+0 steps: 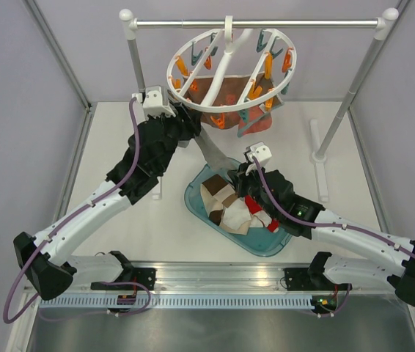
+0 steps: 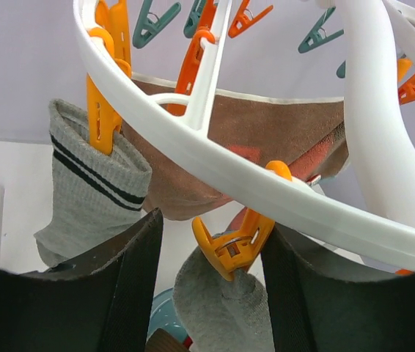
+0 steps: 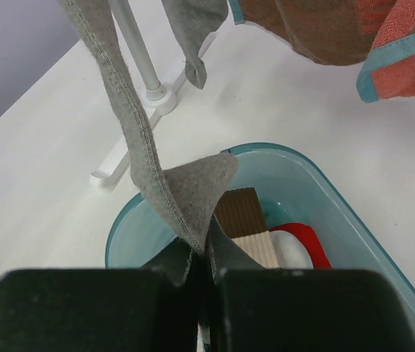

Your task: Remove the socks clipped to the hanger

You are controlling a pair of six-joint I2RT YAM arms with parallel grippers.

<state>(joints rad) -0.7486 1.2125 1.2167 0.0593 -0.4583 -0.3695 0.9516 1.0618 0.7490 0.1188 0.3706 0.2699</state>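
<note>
The white ring hanger (image 1: 229, 70) hangs from the rail with orange and teal clips. My left gripper (image 2: 209, 224) is open, its fingers (image 2: 123, 293) either side of an orange clip (image 2: 233, 246) that pinches a plain grey sock (image 2: 222, 312). The right-hand finger touches the clip. A grey sock with dark stripes (image 2: 90, 191) hangs from another orange clip to the left. The plain grey sock (image 1: 211, 150) runs taut down to my right gripper (image 3: 204, 253), which is shut on its lower end (image 3: 185, 191) over the basin.
A teal basin (image 1: 191, 196) below the hanger holds several loose socks, among them a brown and beige one (image 3: 248, 227) and a red and white one (image 3: 303, 246). Brown and coral cloths (image 1: 226, 92) hang from the ring. The metal rail (image 1: 259, 23) stands on white posts.
</note>
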